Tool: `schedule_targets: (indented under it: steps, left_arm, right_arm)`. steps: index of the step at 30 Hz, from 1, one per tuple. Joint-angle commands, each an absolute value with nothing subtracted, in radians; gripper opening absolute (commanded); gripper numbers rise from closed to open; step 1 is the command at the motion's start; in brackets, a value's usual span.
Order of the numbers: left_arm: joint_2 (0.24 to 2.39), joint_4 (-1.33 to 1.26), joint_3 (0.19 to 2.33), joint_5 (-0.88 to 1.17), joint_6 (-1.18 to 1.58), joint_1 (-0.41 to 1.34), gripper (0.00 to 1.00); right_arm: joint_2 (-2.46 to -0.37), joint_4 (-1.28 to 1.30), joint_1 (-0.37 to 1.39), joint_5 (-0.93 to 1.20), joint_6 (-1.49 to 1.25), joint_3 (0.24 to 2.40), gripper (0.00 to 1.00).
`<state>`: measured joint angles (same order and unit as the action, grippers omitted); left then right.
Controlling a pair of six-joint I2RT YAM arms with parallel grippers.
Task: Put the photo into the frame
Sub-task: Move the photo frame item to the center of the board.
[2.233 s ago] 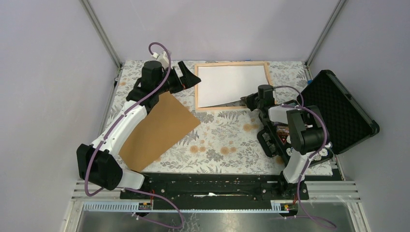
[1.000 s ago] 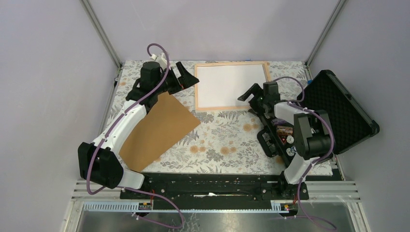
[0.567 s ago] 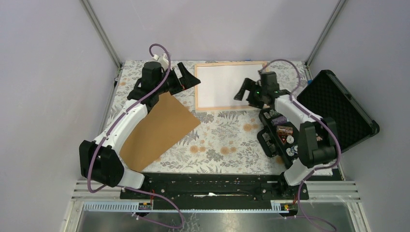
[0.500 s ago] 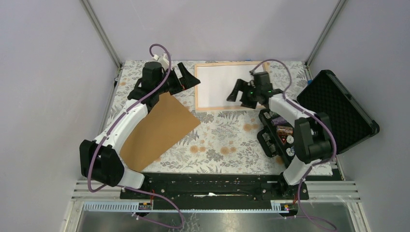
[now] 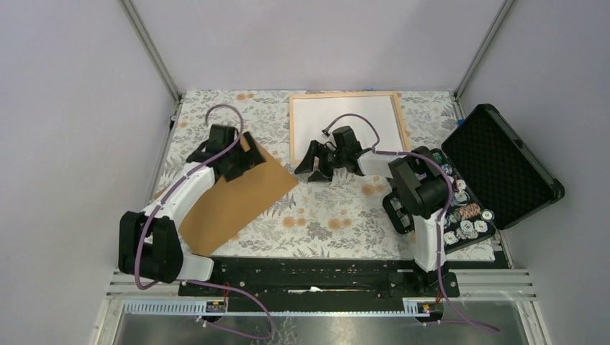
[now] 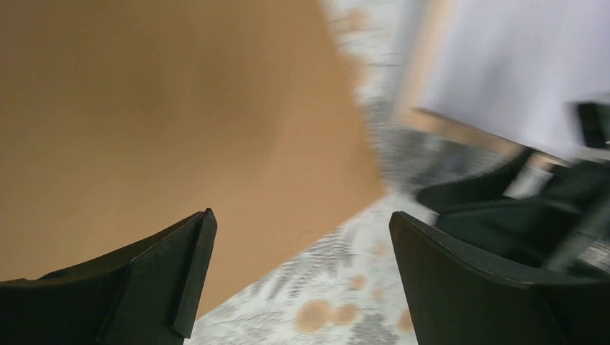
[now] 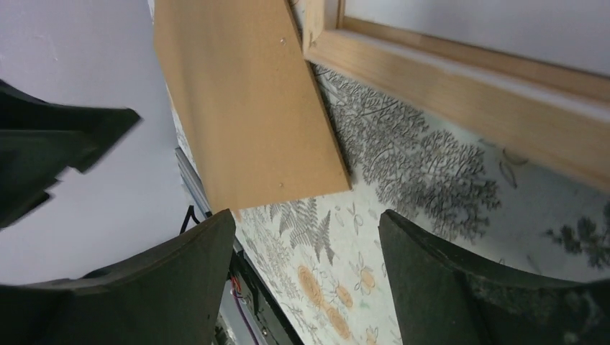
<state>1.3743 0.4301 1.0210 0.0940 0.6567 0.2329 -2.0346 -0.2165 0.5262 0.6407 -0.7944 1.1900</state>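
The left claw (image 5: 247, 159) stands wide open above the far end of the frame's backing board, with nothing between its fingers; whether it touches the board is unclear. The brown backing board lies on the floral worktop (image 5: 324, 215). The right claw (image 5: 311, 171) is open too and holds nothing, low over the worktop between the backing board's right corner and the near-left corner of the frame (image 5: 292, 133).

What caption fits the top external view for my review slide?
Open left gripper over the frame's brown backing board; open right gripper near its corner, by the frame.
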Motion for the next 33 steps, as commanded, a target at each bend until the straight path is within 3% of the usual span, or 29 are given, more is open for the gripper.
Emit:
schedule_targets:
  steps: [1,9,13,19,27,33]
  left_arm:
    - [1.3,0.538,0.881,-0.111,0.816,0.172,0.99]
    - [1.288,0.459,0.705,-0.159,0.986,0.176,0.99]
    - [1.288,0.466,0.674,-0.196,1.02,0.205,0.99]
    - [1.288,0.466,0.638,-0.197,1.069,0.227,0.99]
    - [1.346,0.399,0.581,-0.095,1.103,0.227,0.98]
    - [1.354,0.338,0.534,-0.057,1.104,0.227,0.98]
  right_arm:
    - [-2.104,-0.296,0.522,0.704,-0.811,1.255,0.77]
    - [-2.185,-0.149,0.523,0.682,-0.676,1.38,0.71]
    - [-2.2,-0.139,0.545,0.628,-0.694,1.379,0.63]
    - [-2.212,-0.144,0.591,0.614,-0.722,1.388,0.61]
    - [-2.255,-0.148,0.592,0.734,-0.748,1.409,0.54]
    - [-2.178,-0.342,0.59,0.899,-0.928,1.352,0.53]
